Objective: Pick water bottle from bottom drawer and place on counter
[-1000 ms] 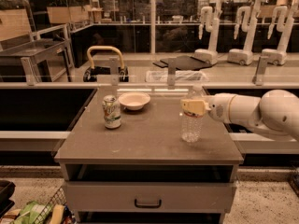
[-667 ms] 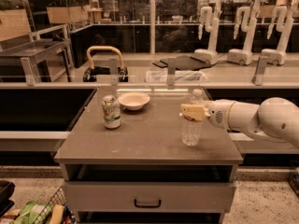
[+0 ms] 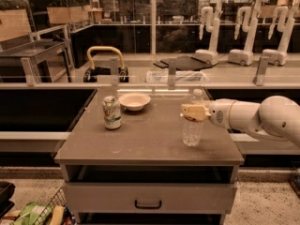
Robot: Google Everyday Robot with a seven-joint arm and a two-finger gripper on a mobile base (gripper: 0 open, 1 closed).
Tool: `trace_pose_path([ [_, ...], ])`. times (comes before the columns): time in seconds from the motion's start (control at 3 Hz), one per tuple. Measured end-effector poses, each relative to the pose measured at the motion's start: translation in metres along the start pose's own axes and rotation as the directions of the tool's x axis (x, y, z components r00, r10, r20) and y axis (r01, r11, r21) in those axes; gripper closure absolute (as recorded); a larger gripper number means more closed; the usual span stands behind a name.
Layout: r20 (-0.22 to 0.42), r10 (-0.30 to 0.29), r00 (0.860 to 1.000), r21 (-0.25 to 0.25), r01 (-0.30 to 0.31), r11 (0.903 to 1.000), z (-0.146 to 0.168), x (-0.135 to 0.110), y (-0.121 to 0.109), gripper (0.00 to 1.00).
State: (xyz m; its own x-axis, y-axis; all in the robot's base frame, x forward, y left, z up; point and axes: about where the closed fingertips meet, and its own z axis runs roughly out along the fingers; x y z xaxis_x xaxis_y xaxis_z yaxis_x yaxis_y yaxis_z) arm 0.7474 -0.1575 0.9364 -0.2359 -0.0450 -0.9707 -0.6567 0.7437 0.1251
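You have lowered the gripper (image 3: pixel 194 112) a little toward 6 o'clock since a second ago. It now sits at the upper part of the bottle (image 3: pixel 192 134), over the 3 o'clock side of the counter (image 3: pixel 150 142). The bottle came down with it. Its base was a shade higher then, and now it stands upright with its base on the counter. Nearly all of that drop came in the first part of the second. The arm (image 3: pixel 262 118) behind the gripper has sunk slightly as well, so its pale elbow sits lower at the 3 o'clock edge of the view.
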Motion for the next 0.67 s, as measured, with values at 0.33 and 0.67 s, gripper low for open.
trace_pose_path([
  [0.33,0.0,0.0,1.0,0.0,0.0,1.0,0.0,0.0,0.0,0.22],
  [0.67,0.0,0.0,1.0,-0.001,0.0,1.0,0.0006,0.0001,0.0005,0.0],
])
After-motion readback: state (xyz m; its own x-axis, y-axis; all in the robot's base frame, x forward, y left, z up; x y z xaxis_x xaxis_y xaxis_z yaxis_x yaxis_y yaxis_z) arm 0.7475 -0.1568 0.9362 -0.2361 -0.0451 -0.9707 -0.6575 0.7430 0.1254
